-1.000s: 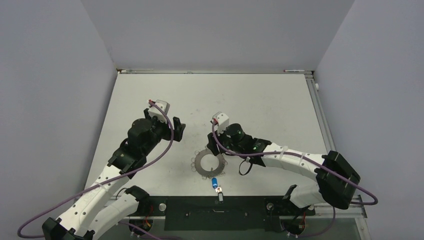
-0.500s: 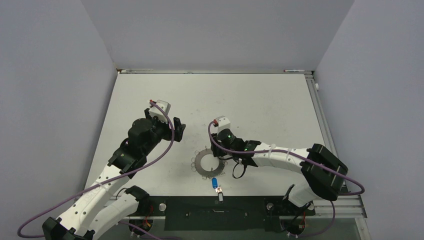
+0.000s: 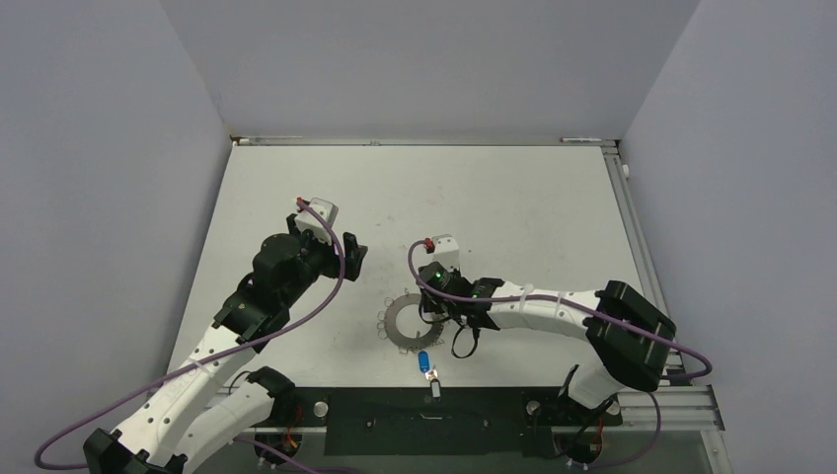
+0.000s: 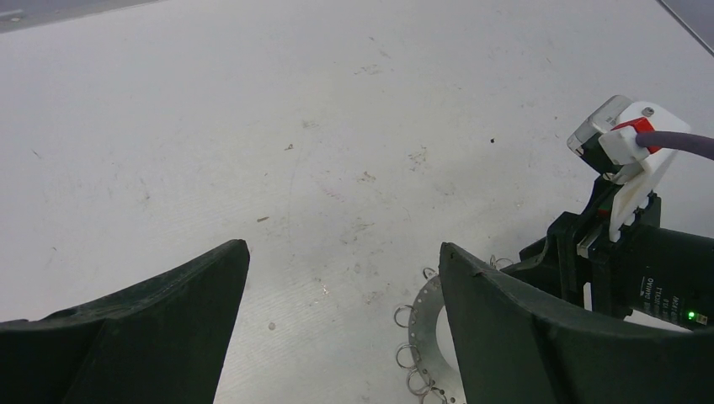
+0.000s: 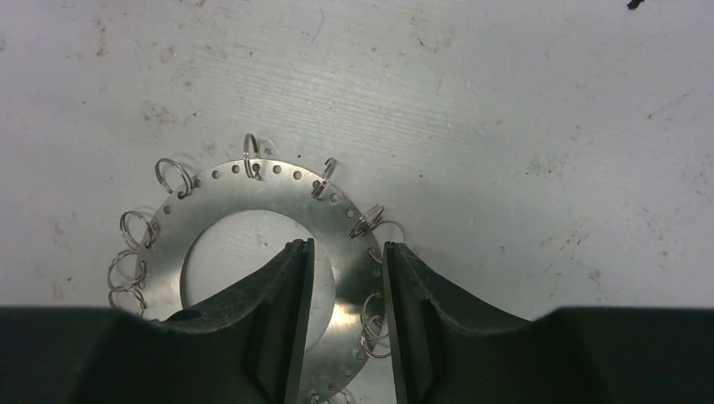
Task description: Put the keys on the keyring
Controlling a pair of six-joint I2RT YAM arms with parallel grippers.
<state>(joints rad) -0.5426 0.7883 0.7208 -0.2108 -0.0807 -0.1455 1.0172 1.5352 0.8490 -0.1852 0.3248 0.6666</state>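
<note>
Overhead, the right gripper [image 3: 432,313] noses down onto the keyring [image 3: 395,322], arm stretched low; the blue-headed key [image 3: 433,379] lies apart, behind its fingers. From the left wrist, the left gripper [image 4: 343,247] hangs splayed and empty. From the right wrist, fingers [image 5: 286,286] straddle the ring's band, half-closed – contact unclear. A skewed pinch could skid the ring or snag its wire loops [image 5: 174,177].

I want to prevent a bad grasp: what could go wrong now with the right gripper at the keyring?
1. The right gripper straddles the band of the keyring, lying flat on the table; the thin metal may slip out.
2. Wire loops sit beside one finger and may get pinched.
3. Moving the ring may knock the key.
</note>
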